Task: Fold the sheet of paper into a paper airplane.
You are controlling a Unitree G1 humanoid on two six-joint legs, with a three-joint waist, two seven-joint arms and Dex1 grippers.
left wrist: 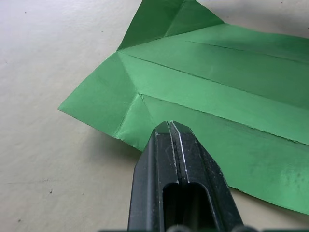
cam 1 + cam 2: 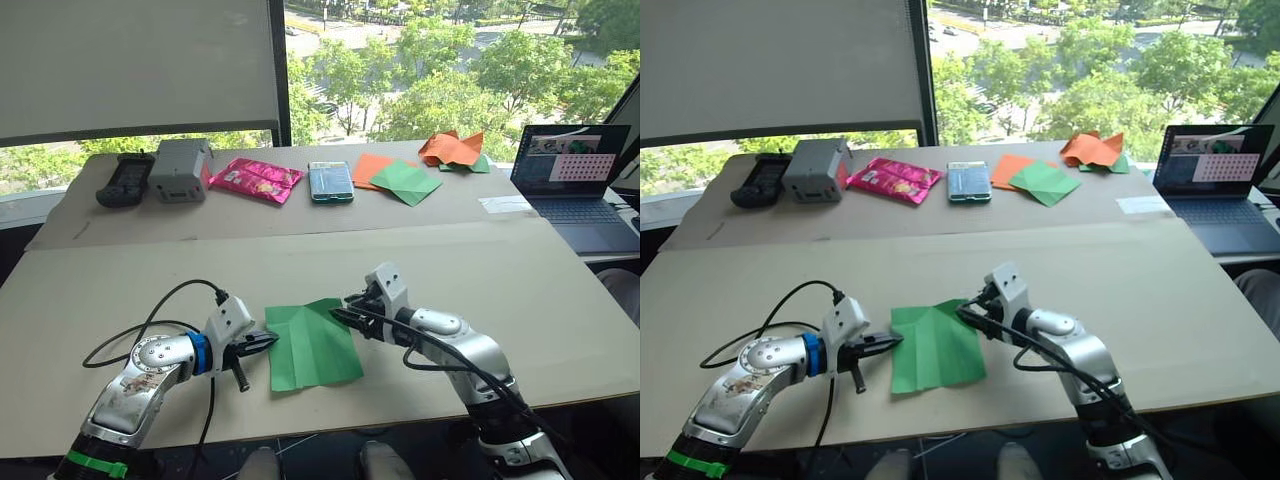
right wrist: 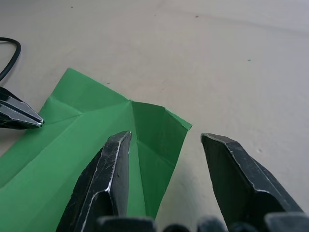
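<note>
Two tables (image 2: 560, 300) are standing end to end under a window. The far one is carrying a laptop (image 2: 575, 185), a grey box (image 2: 180, 168), a black controller (image 2: 124, 180), a pink packet (image 2: 256, 180), a teal case (image 2: 330, 181) and spare orange and green sheets (image 2: 400, 178). The near one is holding the work.

The sheet (image 2: 312, 343) is lying flat on the near table, close to the front edge, between the two grippers. It is green, creased lengthwise in several lines, with its far right corner bent up a little (image 3: 157, 140).

The left gripper (image 2: 262, 342) is pressing its closed tips down at the sheet's left edge; the left wrist view is showing the fingers together over the paper, nothing visibly caught between them. The right gripper (image 3: 166, 140) is hovering spread at the bent corner, one finger over the paper, the other over bare table.

Handling, as judged: the paper is looking very light and thin, floppy, and likely to slide on the smooth tabletop unless one side is pinned. It is tearing-prone if pulled, but is taking sharp creases. The best hold is seeming to be an edge or corner pinch, lifting just enough to fold along an existing crease, while the left tips are acting as a weight. Too much pressure risks crumpling.
</note>
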